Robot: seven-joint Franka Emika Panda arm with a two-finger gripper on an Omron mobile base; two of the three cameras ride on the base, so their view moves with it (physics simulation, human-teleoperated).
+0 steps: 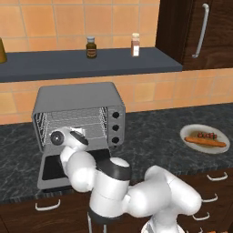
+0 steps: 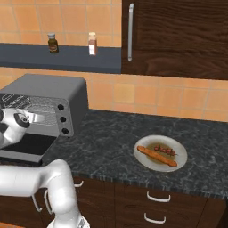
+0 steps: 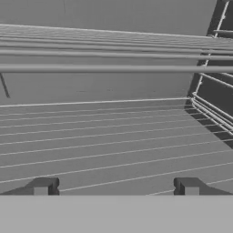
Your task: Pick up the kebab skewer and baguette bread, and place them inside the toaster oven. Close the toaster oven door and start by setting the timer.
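The toaster oven (image 1: pixel 77 98) (image 2: pixel 49 87) stands at the left of the counter with its door (image 1: pixel 50 169) (image 2: pixel 26 144) folded down flat in front. My gripper (image 1: pixel 78 132) (image 2: pixel 38 118) (image 3: pixel 116 186) is at the oven's mouth, pointing in over the wire rack (image 3: pixel 113 136). It is open and holds nothing. Far to the right, the baguette bread (image 1: pixel 205 142) (image 2: pixel 156 156) and the kebab skewer (image 1: pixel 207 135) (image 2: pixel 165 150) lie side by side on a white plate (image 1: pixel 189 132) (image 2: pixel 180 147).
Three black knobs (image 1: pixel 116 127) (image 2: pixel 62 119) run down the oven's right side. A shelf above carries a dark jar (image 1: pixel 91 48) and a spice bottle (image 1: pixel 135 44). A dark cabinet with a bar handle (image 2: pixel 130 31) hangs at the right. Drawers line the counter front.
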